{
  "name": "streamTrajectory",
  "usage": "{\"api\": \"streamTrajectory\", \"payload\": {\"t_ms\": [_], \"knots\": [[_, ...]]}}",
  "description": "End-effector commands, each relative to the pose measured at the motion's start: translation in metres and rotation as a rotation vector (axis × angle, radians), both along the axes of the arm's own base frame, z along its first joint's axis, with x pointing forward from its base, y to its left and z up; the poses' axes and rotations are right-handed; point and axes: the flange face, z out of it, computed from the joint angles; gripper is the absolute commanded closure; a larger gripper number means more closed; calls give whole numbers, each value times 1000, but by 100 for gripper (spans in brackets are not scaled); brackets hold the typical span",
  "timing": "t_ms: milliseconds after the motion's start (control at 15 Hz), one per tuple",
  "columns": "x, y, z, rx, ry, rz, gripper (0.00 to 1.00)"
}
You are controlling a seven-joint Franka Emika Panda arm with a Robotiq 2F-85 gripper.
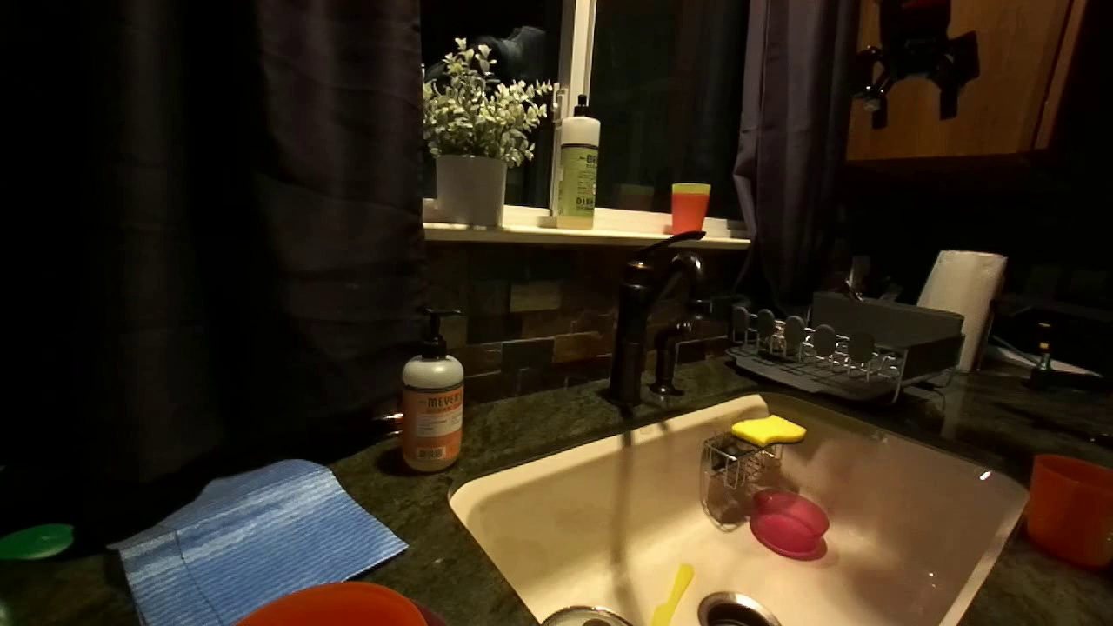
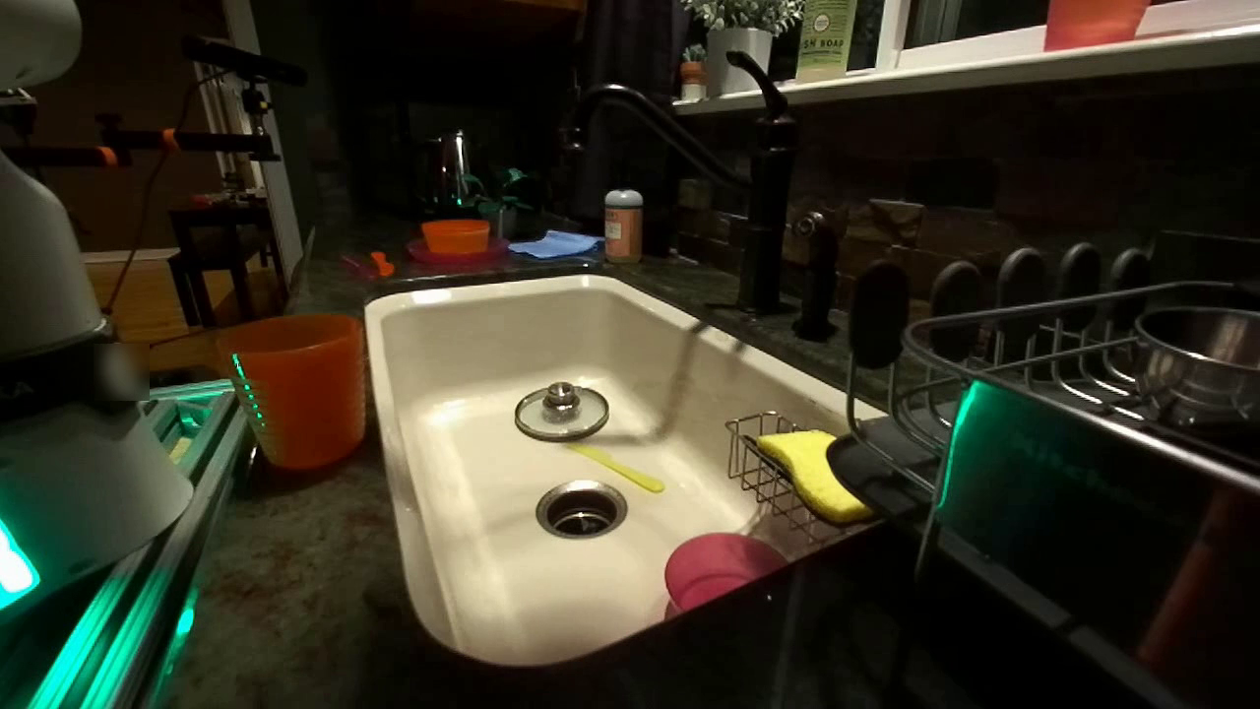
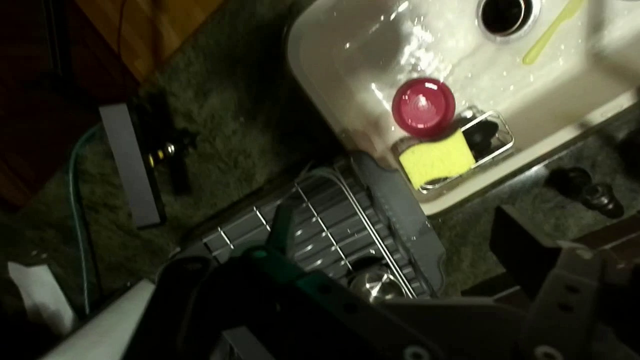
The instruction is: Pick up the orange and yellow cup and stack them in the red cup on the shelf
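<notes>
Exterior view alone: yellow rim on orange cup

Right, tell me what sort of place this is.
Most likely a home kitchen: there's a rectangular, off-white sink, a dark, curved-spout faucet beside it, and a grey metal-wire dish rack.

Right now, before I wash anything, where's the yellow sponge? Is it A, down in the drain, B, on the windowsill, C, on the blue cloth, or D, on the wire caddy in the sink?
D: all three views show the yellow sponge lying on top of the wire caddy along the wall of the sink.
</notes>
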Motion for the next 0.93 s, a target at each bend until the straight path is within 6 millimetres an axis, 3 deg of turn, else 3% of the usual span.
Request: {"api": "streamTrajectory", "payload": {"t_ms": [0,400,533,667,867], "knots": [[-6,0,-6,28,32,-22,0],[-15,-2,-17,69,61,-51,0],[-14,-10,-44,66,173,-73,0],[-24,-4,-69,143,273,-33,0],[-47,11,-88,241,384,37,0]]}}
